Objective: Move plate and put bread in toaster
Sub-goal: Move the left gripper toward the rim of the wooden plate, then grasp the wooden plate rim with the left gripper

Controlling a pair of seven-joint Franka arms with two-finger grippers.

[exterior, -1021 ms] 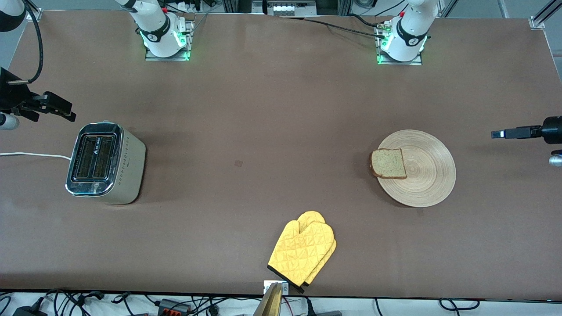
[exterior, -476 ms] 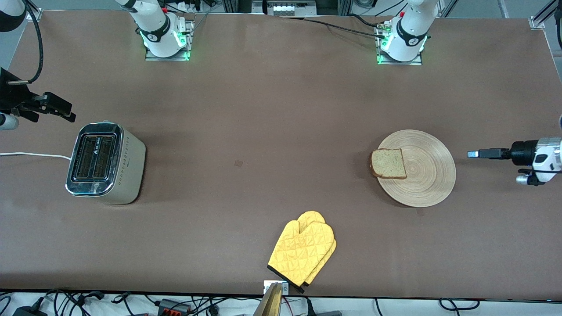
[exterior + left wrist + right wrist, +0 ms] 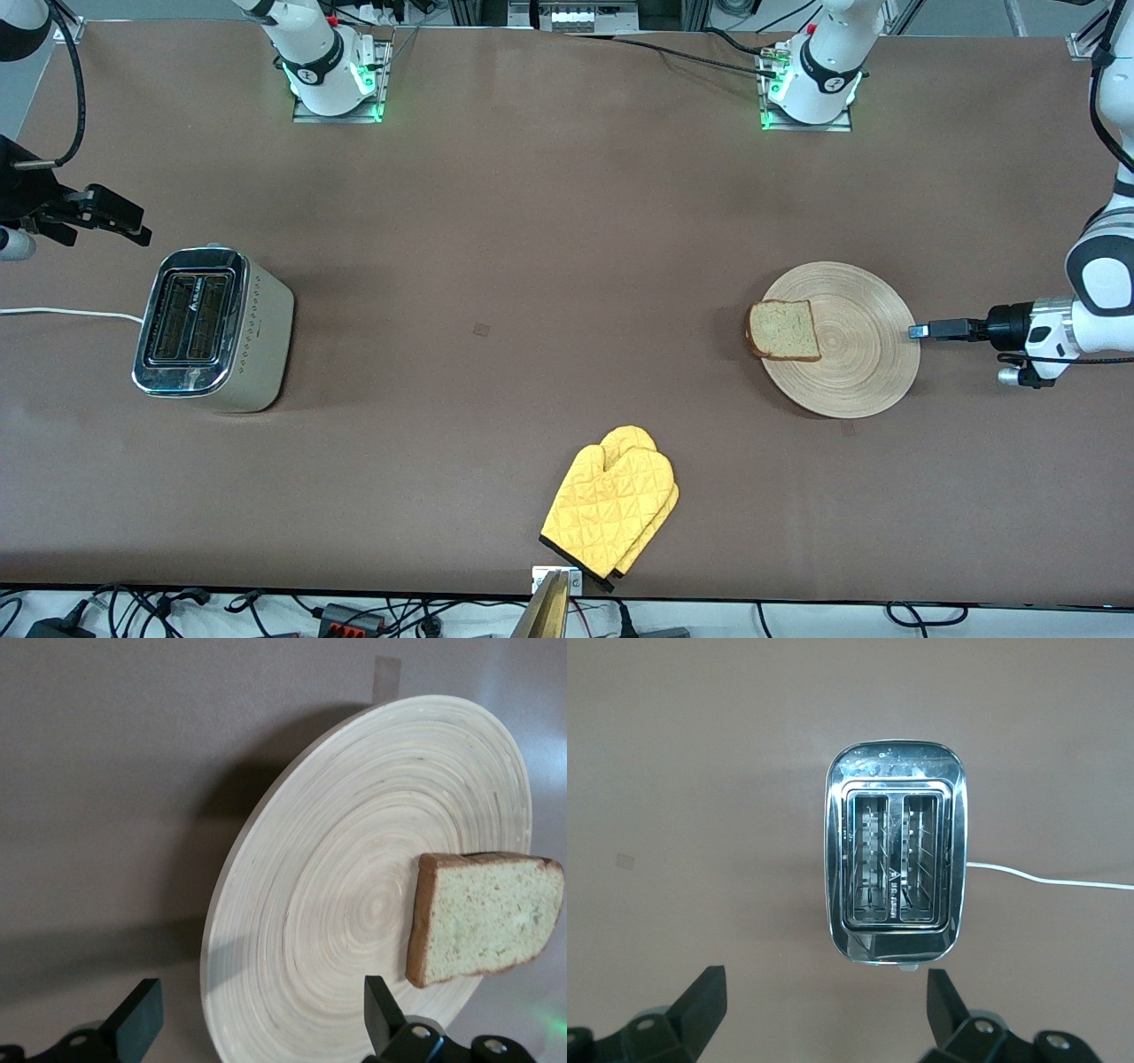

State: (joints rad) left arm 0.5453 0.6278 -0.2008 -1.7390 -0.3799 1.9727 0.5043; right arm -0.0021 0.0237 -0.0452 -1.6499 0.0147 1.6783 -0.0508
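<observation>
Open left hand (image 3: 918,331) at plate (image 3: 864,372) rim, bread (image 3: 783,330) aboard

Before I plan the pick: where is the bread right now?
In the front view, the bread lies on the plate, overhanging the rim that faces the toaster, toward the right arm's end of the table.

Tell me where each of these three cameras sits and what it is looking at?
Front view: high across the table, facing both arm bases; shows toaster, plate, bread, left gripper beside the plate.
Left wrist view: on the left arm, facing plate and bread; open jaws show.
Right wrist view: above toaster; open jaws show.
Each wrist view's things appear in the front view.
</observation>
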